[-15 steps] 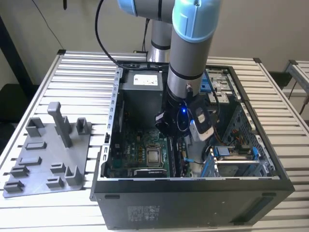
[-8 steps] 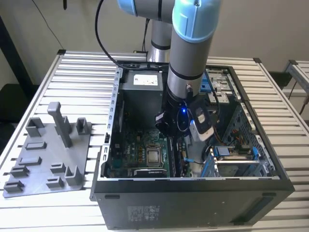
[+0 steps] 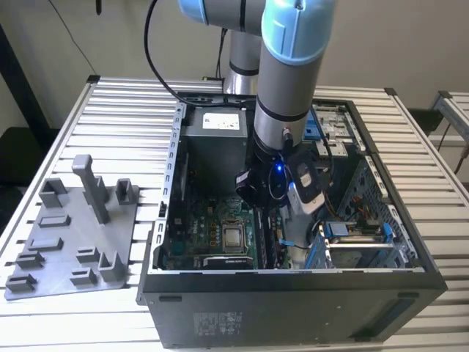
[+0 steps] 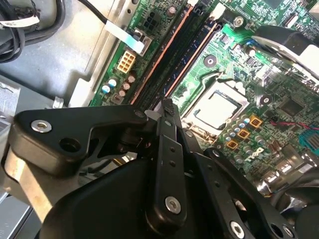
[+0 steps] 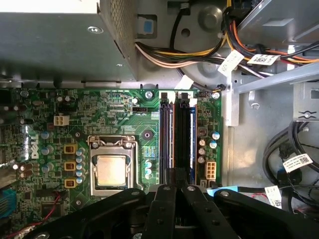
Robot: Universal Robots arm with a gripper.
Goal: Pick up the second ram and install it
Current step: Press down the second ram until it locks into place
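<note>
We hold our gripper (image 5: 175,186) low inside the computer case (image 3: 293,293), at the frame's lower centre, jaws closed and empty, pressing on the end of the second ram (image 5: 175,177), edge-down in its slot on the motherboard so it can seat.

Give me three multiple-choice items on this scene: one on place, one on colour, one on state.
1. The gripper is: A) outside the computer case B) inside it, at the memory slots C) inside it, far from the memory slots.
2. The motherboard is: A) red B) green C) white.
3. The computer case is: A) open B) shut C) standing upright.

Answers: 1 B, the first wrist view shows the gripper's tip at the slots' end. 2 B, both wrist views show a green board. 3 A, the exterior view looks straight into it.
</note>
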